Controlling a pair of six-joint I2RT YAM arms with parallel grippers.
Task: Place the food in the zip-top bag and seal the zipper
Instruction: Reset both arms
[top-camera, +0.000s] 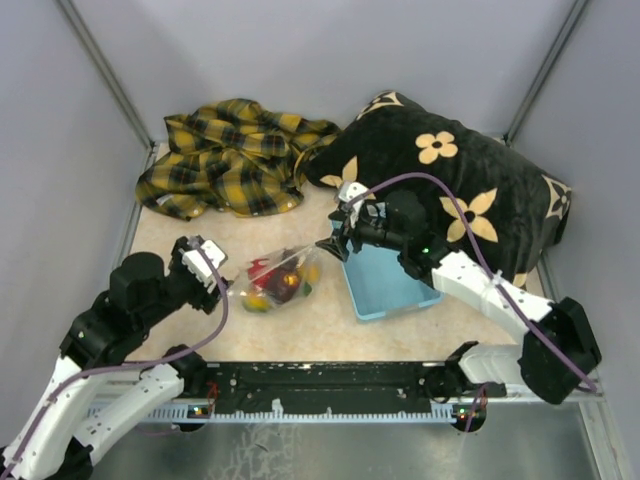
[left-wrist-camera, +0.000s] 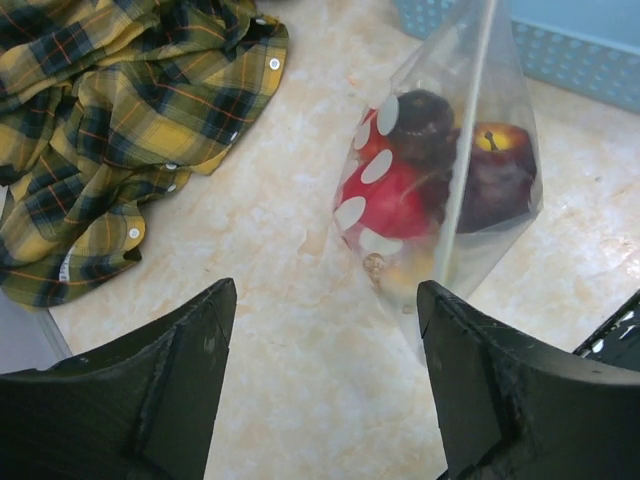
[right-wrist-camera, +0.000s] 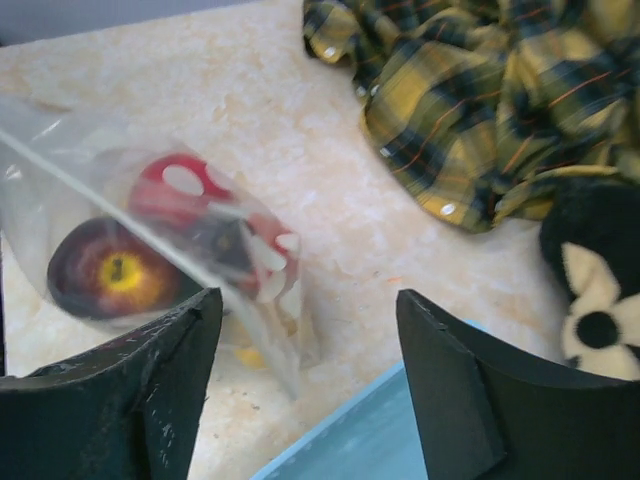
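- Bag (top-camera: 278, 281) is coming down onto the table (top-camera: 320, 335) between the 2 grippers, just left of the blue basket (top-camera: 395, 290).
- Fruit (left-wrist-camera: 400, 195) is inside the bag: red, dark maroon, some yellow.
- Zipper (left-wrist-camera: 470, 130) runs across the bag; can't tell if it is sealed.
- Left gripper (left-wrist-camera: 325, 290) is released, jaws apart, nothing held.
- Right gripper (right-wrist-camera: 307, 300) is released, jaws apart, nothing held.
- Plaid shirt (top-camera: 235, 155) and flowered cushion (top-camera: 450, 180) are at the back.

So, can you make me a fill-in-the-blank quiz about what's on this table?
The zip-top bag holding the food is to the ____ of the basket.
That basket is light ____.
The left pincer and the right pincer both stand ____.
Missing words: left; blue; open.
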